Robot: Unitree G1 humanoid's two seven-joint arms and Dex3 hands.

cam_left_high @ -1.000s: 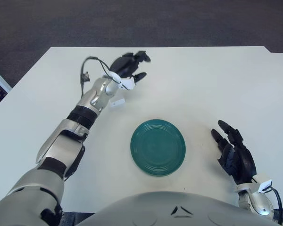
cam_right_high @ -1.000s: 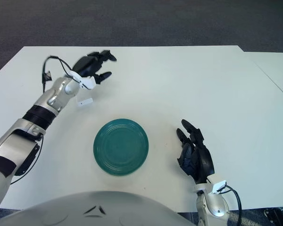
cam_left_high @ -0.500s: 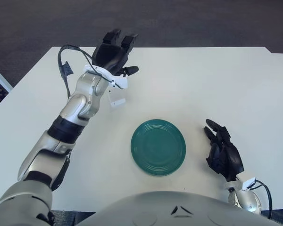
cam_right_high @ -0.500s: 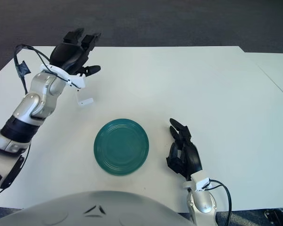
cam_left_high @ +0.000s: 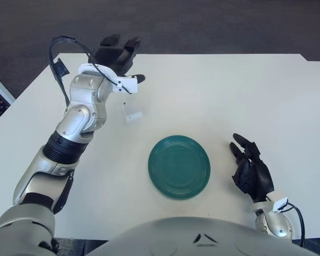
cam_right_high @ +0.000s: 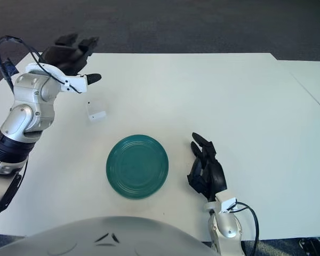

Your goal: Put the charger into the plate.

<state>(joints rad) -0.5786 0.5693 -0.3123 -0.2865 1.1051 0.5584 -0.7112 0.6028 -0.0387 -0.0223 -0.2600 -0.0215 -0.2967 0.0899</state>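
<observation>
The charger [cam_left_high: 130, 113], a small white block, lies on the white table [cam_left_high: 229, 90] to the upper left of the plate. The round green plate [cam_left_high: 178, 166] sits near the front middle with nothing in it. My left hand [cam_left_high: 118, 55] is raised over the far left of the table, beyond and a little left of the charger. Its dark fingers are spread, it holds nothing, and it does not touch the charger. My right hand [cam_left_high: 251, 172] shows to the right of the plate, fingers relaxed and holding nothing.
The table's far edge [cam_left_high: 202, 54] borders dark carpet. A black cable [cam_left_high: 58, 64] loops off my left wrist. My own grey torso [cam_left_high: 197, 237] fills the bottom of the view.
My left hand has pulled up and to the left, away from the charger. My right hand shifted left, closer to the plate.
</observation>
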